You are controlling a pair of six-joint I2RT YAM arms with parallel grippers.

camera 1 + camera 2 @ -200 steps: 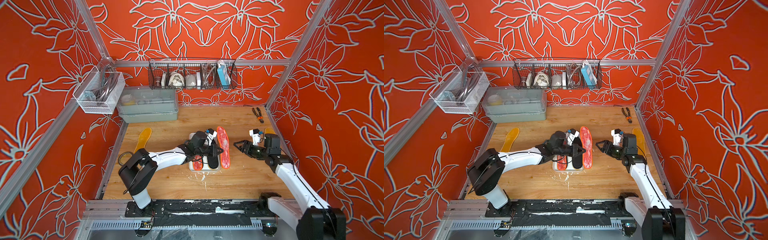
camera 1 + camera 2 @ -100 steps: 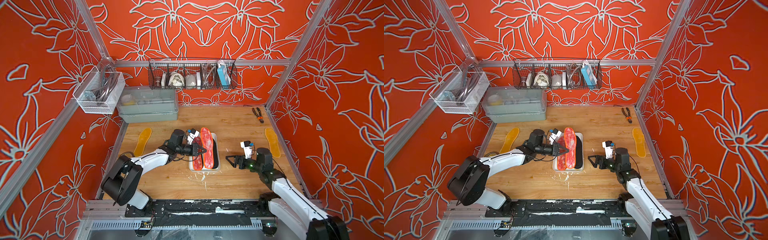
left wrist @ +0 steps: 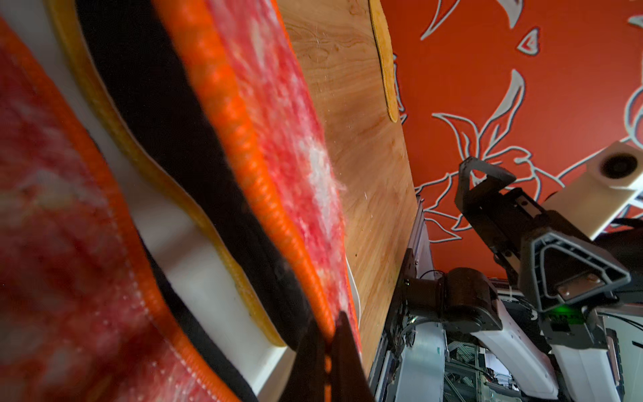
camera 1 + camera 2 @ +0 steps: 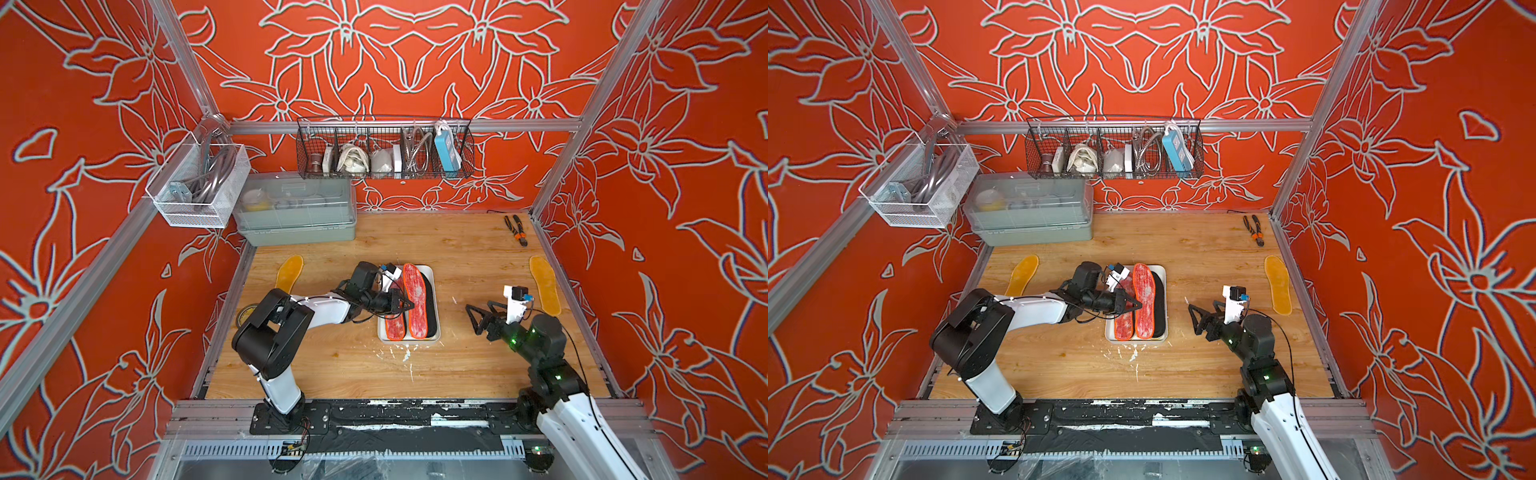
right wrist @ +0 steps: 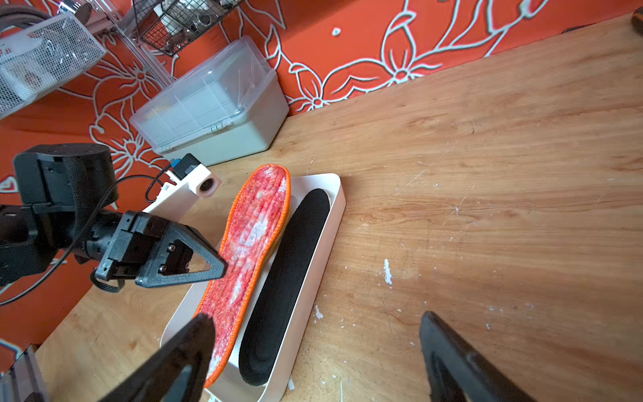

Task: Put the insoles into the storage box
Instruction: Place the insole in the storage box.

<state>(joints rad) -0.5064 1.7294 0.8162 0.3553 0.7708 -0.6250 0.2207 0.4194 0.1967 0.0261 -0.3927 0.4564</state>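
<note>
The storage box [image 4: 432, 277], a shallow white tray [image 4: 1163, 274], sits mid-table. In it lie a red-white insole [image 4: 394, 326], a black insole [image 4: 430, 318] [image 5: 288, 275] and an amber one [image 3: 114, 121] under the black. A second red-white insole [image 4: 415, 299] [image 4: 1144, 299] [image 5: 250, 236] leans tilted over them. My left gripper [image 4: 409, 305] [image 3: 327, 348] is shut on its orange rim. My right gripper [image 4: 478, 318] [image 5: 313, 348] hangs open and holds nothing, to the right of the box. Two amber insoles lie on the table, one at the left [image 4: 289, 272], one at the right [image 4: 545, 284].
A grey-green container [image 4: 297, 216] with a clear lid stands at the back left. Pliers [image 4: 516, 230] lie at the back right. A wire basket [image 4: 384, 151] and a white mesh basket [image 4: 197, 183] hang on the walls. A tape roll [image 4: 245, 316] lies by the left edge.
My left gripper has carried the red-white insole leftward from beside the box to over it. My right gripper has opened wider and drawn back toward the front, uncovering the right amber insole.
</note>
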